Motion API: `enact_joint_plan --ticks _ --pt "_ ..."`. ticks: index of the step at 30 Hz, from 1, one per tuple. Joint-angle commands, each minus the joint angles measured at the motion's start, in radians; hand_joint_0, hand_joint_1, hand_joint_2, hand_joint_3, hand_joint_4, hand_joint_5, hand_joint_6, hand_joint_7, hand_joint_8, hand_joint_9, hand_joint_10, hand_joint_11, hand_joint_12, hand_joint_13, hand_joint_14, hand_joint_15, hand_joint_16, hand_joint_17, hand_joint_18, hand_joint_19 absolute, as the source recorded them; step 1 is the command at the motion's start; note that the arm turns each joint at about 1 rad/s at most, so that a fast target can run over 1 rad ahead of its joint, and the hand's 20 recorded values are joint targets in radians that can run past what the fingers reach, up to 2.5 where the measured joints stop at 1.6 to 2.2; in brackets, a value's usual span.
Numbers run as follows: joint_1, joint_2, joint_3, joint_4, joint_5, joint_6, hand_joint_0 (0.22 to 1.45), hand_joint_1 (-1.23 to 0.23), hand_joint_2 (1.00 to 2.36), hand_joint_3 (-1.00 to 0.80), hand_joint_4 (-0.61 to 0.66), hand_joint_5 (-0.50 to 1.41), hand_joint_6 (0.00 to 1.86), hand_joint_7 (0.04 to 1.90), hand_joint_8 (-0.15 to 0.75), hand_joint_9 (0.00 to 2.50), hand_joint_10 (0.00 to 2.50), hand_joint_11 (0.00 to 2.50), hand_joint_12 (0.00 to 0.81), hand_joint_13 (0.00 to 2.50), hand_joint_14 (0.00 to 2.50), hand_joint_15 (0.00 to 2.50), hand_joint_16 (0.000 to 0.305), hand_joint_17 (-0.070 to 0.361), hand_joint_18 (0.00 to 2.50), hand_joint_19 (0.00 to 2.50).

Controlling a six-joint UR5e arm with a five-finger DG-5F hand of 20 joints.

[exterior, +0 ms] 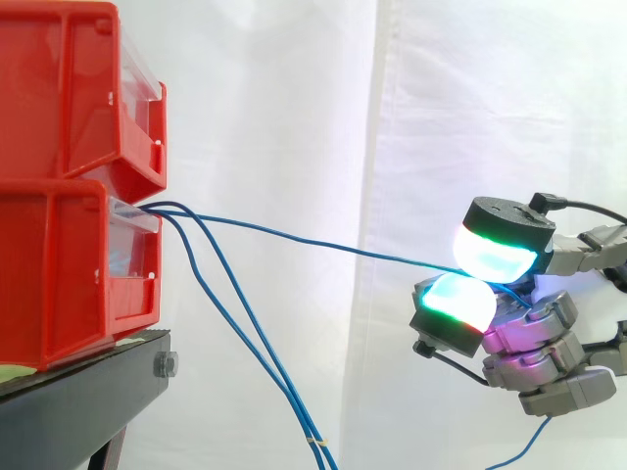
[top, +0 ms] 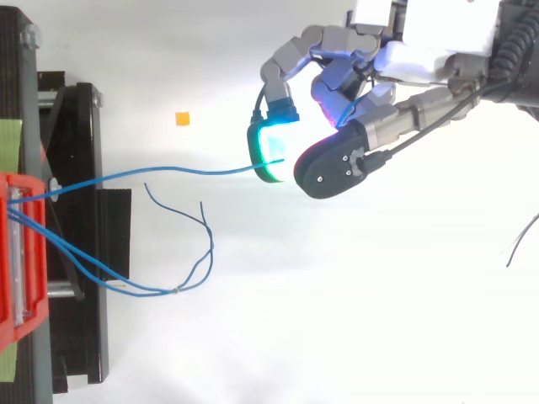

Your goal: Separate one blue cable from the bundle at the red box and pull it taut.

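Blue cable (exterior: 323,244) between robot hand (exterior: 534,338) fingertips (exterior: 497,253)

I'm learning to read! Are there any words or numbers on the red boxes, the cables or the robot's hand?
There are none: no word, number or sign can be read on the red bins, the blue cable pinched in the hand or the loose blue cables.

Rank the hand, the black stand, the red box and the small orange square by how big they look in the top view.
1-2. hand and black stand: about alike; the hand is nearer the camera, so I won't rank them.
3. red box
4. orange square
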Motion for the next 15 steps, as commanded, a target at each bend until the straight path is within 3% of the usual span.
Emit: enact_joint_plan --ticks 1,15 --pt "0.0 0.0 0.0 0.0 0.0 0.0 0.64 -0.76 1.02 -0.23 -0.06 -0.12 0.89 1.2 0.294 0.87 1.9 1.6 0.367 0.59 2.5 1.56 0.035 0.078 1.25 2.05" --pt "0.0 0.0 0.0 0.0 0.0 0.0 0.64 -0.75 1.01 -0.23 -0.06 -0.12 0.89 1.21 0.289 0.88 1.87 1.64 0.364 0.59 2.5 1.57 0.035 0.078 1.24 2.03"
